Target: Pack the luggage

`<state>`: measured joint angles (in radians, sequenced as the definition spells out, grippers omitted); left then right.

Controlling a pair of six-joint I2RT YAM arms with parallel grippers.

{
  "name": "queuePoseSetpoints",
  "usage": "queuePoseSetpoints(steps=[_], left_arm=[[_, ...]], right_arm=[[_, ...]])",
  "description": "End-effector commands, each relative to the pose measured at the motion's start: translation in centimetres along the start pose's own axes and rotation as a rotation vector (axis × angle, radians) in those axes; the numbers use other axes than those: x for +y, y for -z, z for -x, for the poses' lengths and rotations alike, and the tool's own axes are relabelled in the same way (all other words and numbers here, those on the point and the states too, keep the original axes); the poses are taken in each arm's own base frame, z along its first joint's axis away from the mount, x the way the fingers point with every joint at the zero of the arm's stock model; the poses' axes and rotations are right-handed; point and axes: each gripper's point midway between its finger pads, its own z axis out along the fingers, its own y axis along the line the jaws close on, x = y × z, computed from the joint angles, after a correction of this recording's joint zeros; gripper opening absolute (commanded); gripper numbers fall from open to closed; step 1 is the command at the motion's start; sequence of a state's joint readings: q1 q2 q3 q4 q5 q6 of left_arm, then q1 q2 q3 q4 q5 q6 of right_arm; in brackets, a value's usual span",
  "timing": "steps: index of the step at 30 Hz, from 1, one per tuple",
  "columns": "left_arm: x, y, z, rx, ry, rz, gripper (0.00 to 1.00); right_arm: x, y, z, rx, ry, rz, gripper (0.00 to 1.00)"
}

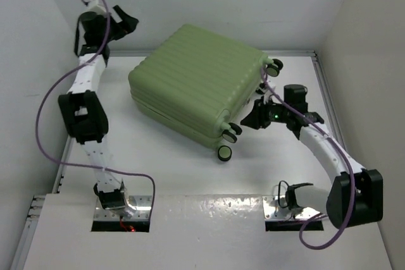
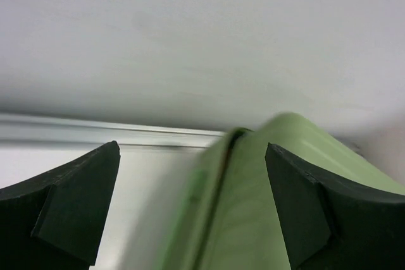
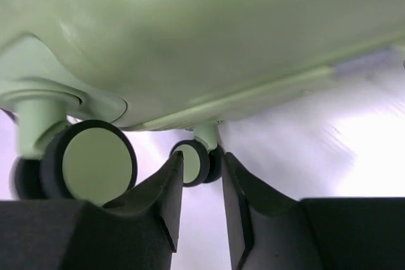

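The luggage is a light-green ribbed suitcase lying flat and closed on the white table, its black wheels facing right. My left gripper is open, raised at the suitcase's far left corner. In the left wrist view its fingers straddle the seam edge of the shell without touching it. My right gripper hovers low by the wheel side. In the right wrist view its jaws stand narrowly apart and empty, pointing at a small wheel under the shell. The lining is hidden.
White walls close in the table at the back, left and right. A metal rail runs along the far table edge. A larger wheel sits left of the right fingers. Purple cables loop beside both arms.
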<state>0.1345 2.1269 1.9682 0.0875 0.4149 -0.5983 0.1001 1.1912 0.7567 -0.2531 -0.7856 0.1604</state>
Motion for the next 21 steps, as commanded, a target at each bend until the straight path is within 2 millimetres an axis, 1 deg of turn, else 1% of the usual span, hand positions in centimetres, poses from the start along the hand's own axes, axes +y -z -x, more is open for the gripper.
queuePoseSetpoints(steps=[1, 2, 3, 4, 5, 6, 7, 8, 9, 10, 11, 12, 13, 14, 16, 17, 18, 19, 20, 21], left_arm=[[-3.3, 8.7, 10.6, -0.217, -0.213, 0.098, 0.99], [-0.9, 10.0, 7.2, -0.118, -0.205, 0.174, 0.99], [-0.8, 11.4, 6.1, -0.088, -0.200, 0.202, 0.99], [-2.2, 14.0, 6.6, -0.097, -0.201, 0.215, 0.99], [-1.4, 15.5, 4.3, -0.028, -0.169, 0.268, 0.99], [0.7, 17.1, 1.0, 0.041, -0.121, 0.332, 0.99], [1.6, 19.8, -1.5, 0.103, -0.062, 0.391, 0.99], [1.7, 21.1, -2.8, 0.136, -0.035, 0.423, 0.99], [2.3, 22.6, -3.9, 0.166, -0.015, 0.454, 0.99], [2.3, 23.7, -5.3, 0.199, 0.010, 0.470, 0.99], [2.8, 25.9, -7.6, 0.253, 0.040, 0.508, 0.99], [3.1, 26.9, -8.6, 0.272, 0.053, 0.526, 0.99], [3.2, 27.6, -9.6, 0.292, 0.061, 0.534, 0.99], [3.8, 28.2, -11.6, 0.324, 0.100, 0.554, 0.99], [4.5, 28.3, -13.3, 0.357, 0.144, 0.577, 0.99], [4.9, 28.0, -13.9, 0.369, 0.188, 0.594, 0.99], [5.2, 27.5, -14.4, 0.386, 0.212, 0.597, 0.99], [6.3, 26.5, -16.2, 0.447, 0.241, 0.619, 0.99], [7.1, 25.5, -16.5, 0.453, 0.255, 0.625, 0.99], [6.5, 23.4, -16.3, 0.456, 0.249, 0.583, 0.99]], right_arm=[[-1.1, -2.3, -0.3, 0.021, 0.201, -0.062, 0.32], [-0.1, -4.1, 0.0, 0.021, 0.244, -0.037, 0.32], [0.2, -5.1, 1.4, 0.017, 0.267, -0.031, 0.33], [1.1, -6.1, 1.4, 0.032, 0.284, -0.009, 0.33], [2.7, -7.1, 2.9, 0.012, 0.322, 0.025, 0.33], [2.2, -8.7, 2.2, 0.054, 0.300, 0.029, 0.34], [4.8, -10.3, 4.0, 0.024, 0.362, 0.084, 0.34], [5.6, -11.1, 4.8, 0.017, 0.390, 0.097, 0.34], [7.2, -11.9, 4.3, 0.033, 0.421, 0.132, 0.34], [8.5, -12.4, 5.4, 0.012, 0.469, 0.155, 0.34], [11.2, -13.7, 4.2, 0.030, 0.514, 0.218, 0.34], [12.2, -14.1, 4.1, 0.030, 0.569, 0.245, 0.34], [13.9, -14.3, 5.0, 0.006, 0.632, 0.280, 0.35], [16.5, -14.6, 3.8, 0.017, 0.690, 0.343, 0.37], [18.7, -14.0, 3.9, -0.002, 0.759, 0.402, 0.38], [19.3, -13.6, 2.9, 0.032, 0.759, 0.424, 0.38], [19.9, -12.2, 3.6, 0.007, 0.768, 0.430, 0.40], [19.0, -11.4, 3.1, 0.043, 0.740, 0.412, 0.40], [18.4, -10.9, 2.9, 0.054, 0.720, 0.399, 0.41], [18.2, -8.7, 4.7, 0.004, 0.685, 0.360, 0.41]])
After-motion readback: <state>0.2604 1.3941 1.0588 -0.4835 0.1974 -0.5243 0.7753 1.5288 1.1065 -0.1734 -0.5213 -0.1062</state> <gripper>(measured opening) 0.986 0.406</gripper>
